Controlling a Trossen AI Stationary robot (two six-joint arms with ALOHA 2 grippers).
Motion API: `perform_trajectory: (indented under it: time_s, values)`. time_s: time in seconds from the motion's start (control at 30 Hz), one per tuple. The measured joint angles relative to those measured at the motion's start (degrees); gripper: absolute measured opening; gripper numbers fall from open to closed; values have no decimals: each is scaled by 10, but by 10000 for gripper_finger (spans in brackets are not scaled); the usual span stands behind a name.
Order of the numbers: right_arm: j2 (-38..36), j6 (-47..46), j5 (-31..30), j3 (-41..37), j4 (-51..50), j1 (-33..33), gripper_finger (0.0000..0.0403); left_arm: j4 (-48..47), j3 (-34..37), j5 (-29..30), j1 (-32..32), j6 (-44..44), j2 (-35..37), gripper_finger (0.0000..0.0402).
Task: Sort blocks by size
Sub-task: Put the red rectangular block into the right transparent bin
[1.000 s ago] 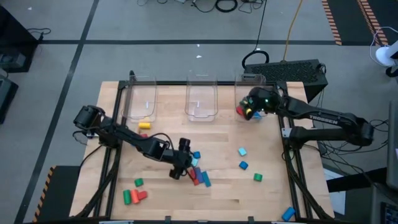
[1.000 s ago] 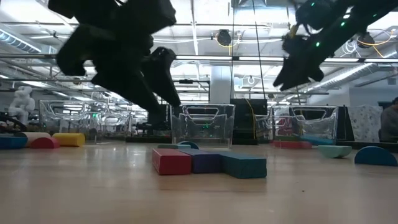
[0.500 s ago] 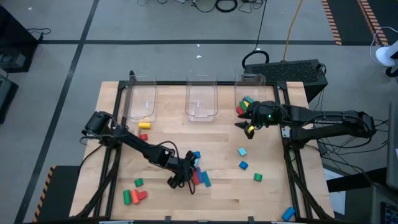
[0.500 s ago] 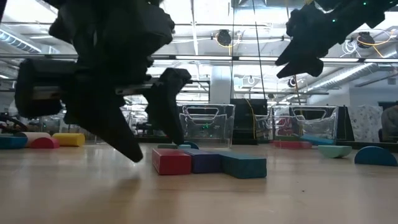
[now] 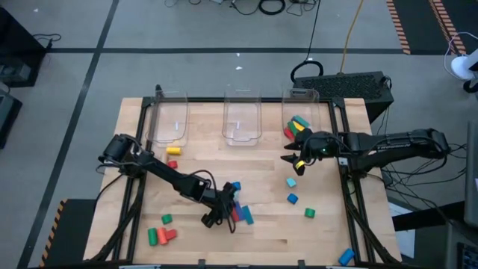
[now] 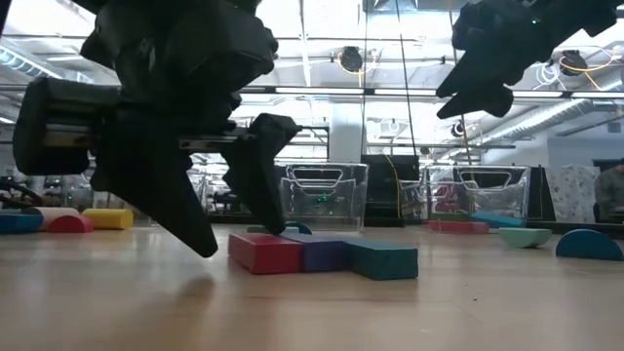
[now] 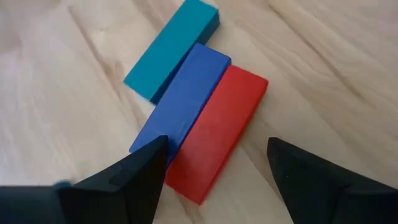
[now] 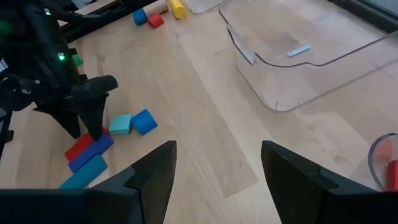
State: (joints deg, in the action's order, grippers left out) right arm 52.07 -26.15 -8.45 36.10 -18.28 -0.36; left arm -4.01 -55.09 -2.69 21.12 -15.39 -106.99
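Three bars, red bar (image 7: 222,134) included, lie side by side under the left gripper (image 7: 214,177), jaws spread.

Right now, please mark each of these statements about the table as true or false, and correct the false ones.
1. The left claw is open over the red bar. True.
2. The red bar, blue bar and teal bar lie side by side, touching. True.
3. The right claw holds a blue block. False: it is open and nothing shows between its fingers.
4. All three clear bins are without blocks. False: the right bin has several blocks in it.
5. A yellow block lies near the left bin. True.
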Motion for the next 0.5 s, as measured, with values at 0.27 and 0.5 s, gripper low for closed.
perform_trajectory:
  time_s: [0.27,0.5]
  values:
    - [0,0,-10,0,0,9,219,-44,1,45,0,31,14,273]
    - [0,2,-11,0,0,9,219,27,5,63,13,20,10,273]
